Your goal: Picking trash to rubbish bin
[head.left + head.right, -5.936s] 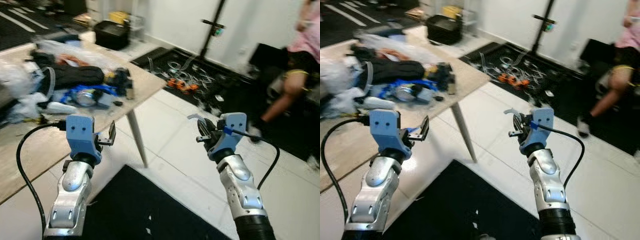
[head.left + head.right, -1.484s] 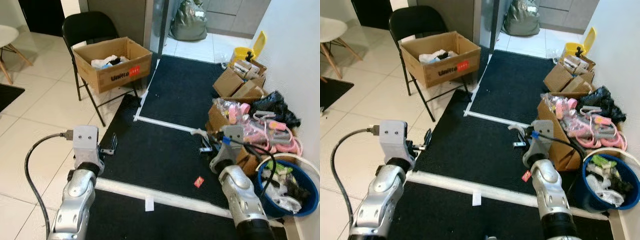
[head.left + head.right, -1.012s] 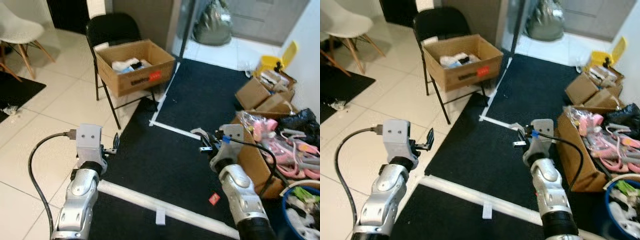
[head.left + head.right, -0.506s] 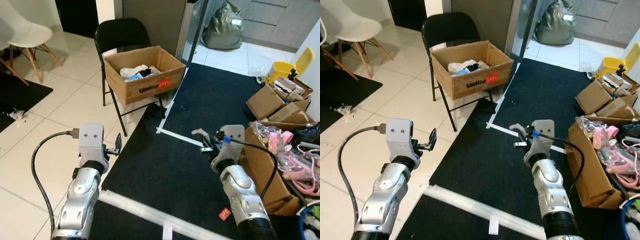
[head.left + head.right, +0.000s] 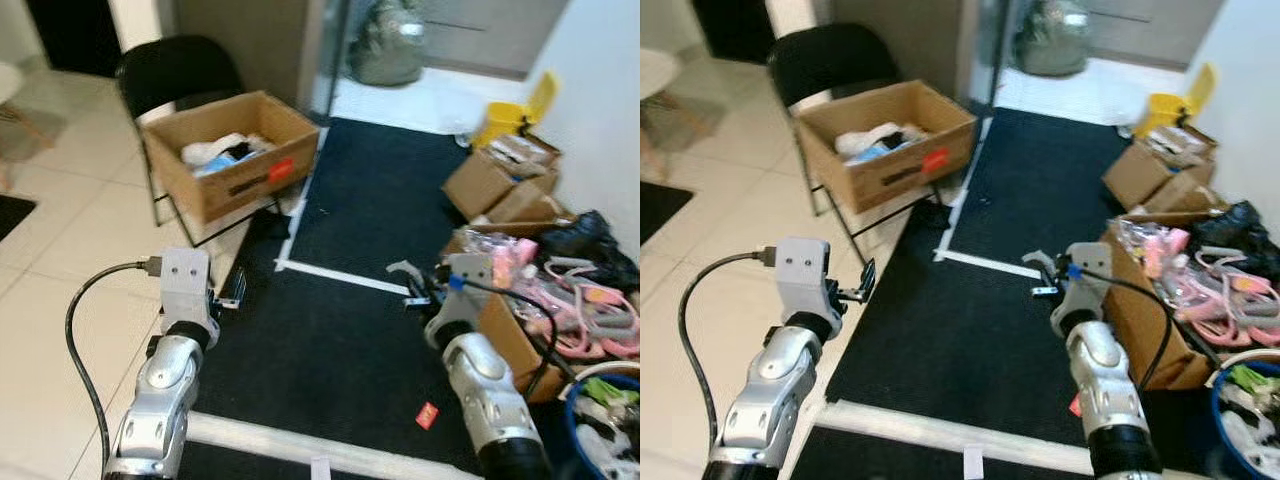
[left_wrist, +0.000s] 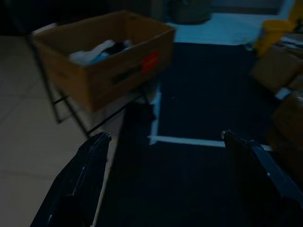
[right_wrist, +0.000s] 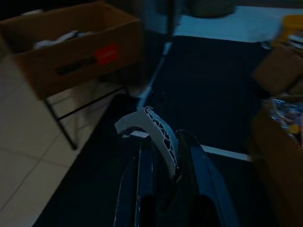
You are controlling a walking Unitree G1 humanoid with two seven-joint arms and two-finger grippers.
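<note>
Right hand [image 5: 1048, 278] carrying a grey plastic scrap [image 7: 150, 126], blue bin [image 5: 600, 425] low on the robot's right.

The scrap is pinched only at one end between the black fingers, so a hard turn could shake it loose short of the bin. Left hand [image 6: 165, 161] hangs spread and empty. Half a second ago the view faced further left; now it has swung right and the bin's rim shows. The cardboard box [image 5: 225, 150] sits on its chair.

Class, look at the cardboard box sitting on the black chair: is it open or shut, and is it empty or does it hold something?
Open and not empty. The cardboard box on the black chair has no flaps over its top, and white, blue and dark items lie inside.
</note>
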